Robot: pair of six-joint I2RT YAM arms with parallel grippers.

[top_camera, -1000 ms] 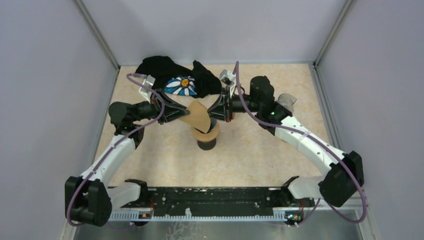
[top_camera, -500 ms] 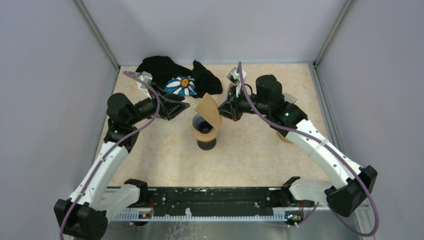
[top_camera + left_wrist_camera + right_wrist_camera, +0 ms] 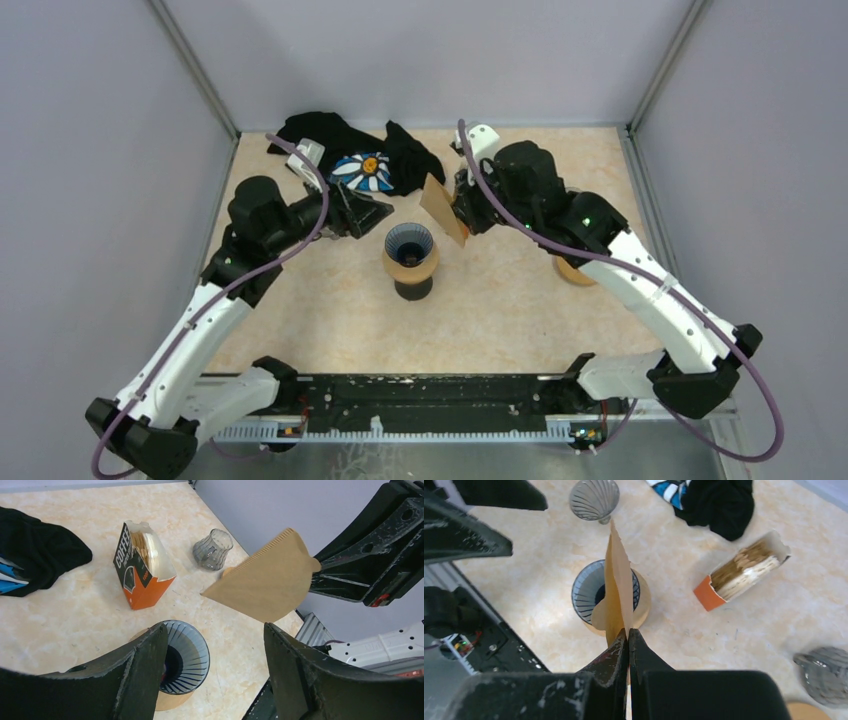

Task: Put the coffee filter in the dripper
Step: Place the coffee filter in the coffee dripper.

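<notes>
Plainly, the right tool [image 3: 628, 632] was clamped shut on one edge of the coffee filter [image 3: 616, 587], pinching the paper so it stood edge-on before the wrist camera. The left tool [image 3: 214, 630] stood wide open and held nothing, its fingers apart from the filter. The filter hung in the air near the dripper [image 3: 409, 245], toward its far right side in the top view, touching neither the rim nor the left tool.

The dripper sat near the middle of the table [image 3: 520, 310], a dark ribbed cone in a tan collar on a black base, and its cone was empty. So the pick-up looked done. By my judgement, what was left was to bring the filter over the cone, lower it in and let go.

The filter was brown paper, flat and fan-shaped, with a crimped seam along one edge. It was not spread open, and it looked thin enough to bend easily. An open orange box [image 3: 142, 565] of filters lay on its side on the table, and a black cloth [image 3: 350, 155] lay at the far left corner.
</notes>
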